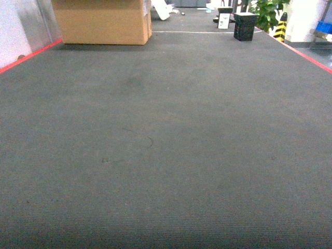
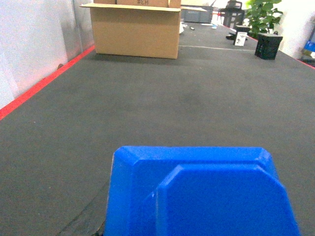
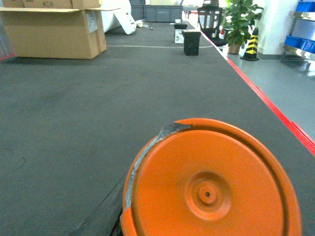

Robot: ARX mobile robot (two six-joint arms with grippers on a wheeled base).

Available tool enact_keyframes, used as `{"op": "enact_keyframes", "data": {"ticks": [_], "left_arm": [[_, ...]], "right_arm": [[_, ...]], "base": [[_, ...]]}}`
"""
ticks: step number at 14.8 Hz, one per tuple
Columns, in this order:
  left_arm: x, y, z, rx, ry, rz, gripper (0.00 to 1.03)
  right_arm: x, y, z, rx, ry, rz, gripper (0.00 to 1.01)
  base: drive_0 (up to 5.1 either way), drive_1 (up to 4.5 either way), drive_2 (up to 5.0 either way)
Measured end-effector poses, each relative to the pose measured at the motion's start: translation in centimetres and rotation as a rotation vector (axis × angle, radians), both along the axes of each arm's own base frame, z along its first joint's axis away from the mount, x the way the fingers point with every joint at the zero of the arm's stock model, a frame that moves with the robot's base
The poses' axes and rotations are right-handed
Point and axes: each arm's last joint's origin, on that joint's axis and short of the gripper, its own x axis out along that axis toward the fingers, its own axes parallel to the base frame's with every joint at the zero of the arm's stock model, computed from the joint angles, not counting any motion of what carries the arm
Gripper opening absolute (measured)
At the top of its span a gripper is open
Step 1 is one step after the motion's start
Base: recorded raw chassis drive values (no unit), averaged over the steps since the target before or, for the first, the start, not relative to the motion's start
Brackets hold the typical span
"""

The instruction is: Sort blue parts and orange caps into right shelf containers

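A blue part (image 2: 202, 194) fills the left wrist view, an orange cap (image 3: 211, 182) the right; the fingers are hidden, so their grip is unclear. Ahead, dark table top (image 1: 166, 145); far-left cardboard box (image 1: 101, 21), far-right black crate (image 1: 245, 27), plant (image 1: 267, 13).

Very little of me shows: the head view catches none of my arms or base. In the left wrist view only a dull, dark grey sliver of my left finger (image 2: 88, 220) slants up from the bottom edge, blurred, with no screws, cables or markings to make out. In the right wrist view my right finger (image 3: 101, 222) is a similar blackish slanting band; a thin, shiny grey strip (image 3: 147, 147) curves upward along the orange cap's rim.
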Motion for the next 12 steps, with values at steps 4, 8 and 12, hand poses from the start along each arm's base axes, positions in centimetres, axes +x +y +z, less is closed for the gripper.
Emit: {"op": "enact_keyframes", "data": {"ticks": [4,8,12], "left_arm": [[-1.3,0.0,-1.1,0.000,0.002,0.000,0.43],[-2.1,0.0,-1.9,0.000,-0.012,-0.001,0.43],[-2.7,0.0,-1.8,0.000,-0.021,-0.001,0.43]], "right_arm": [[-1.3,0.1,-0.9,-0.001,0.002,0.006,0.45],[-2.2,0.1,-1.7,-0.003,-0.007,0.007,0.44],[-2.9,0.1,-1.6,-0.003,-0.019,0.008,0.44]], "base": [[0.0,0.00,0.0],[0.0,0.00,0.0],[0.0,0.00,0.0]]}}
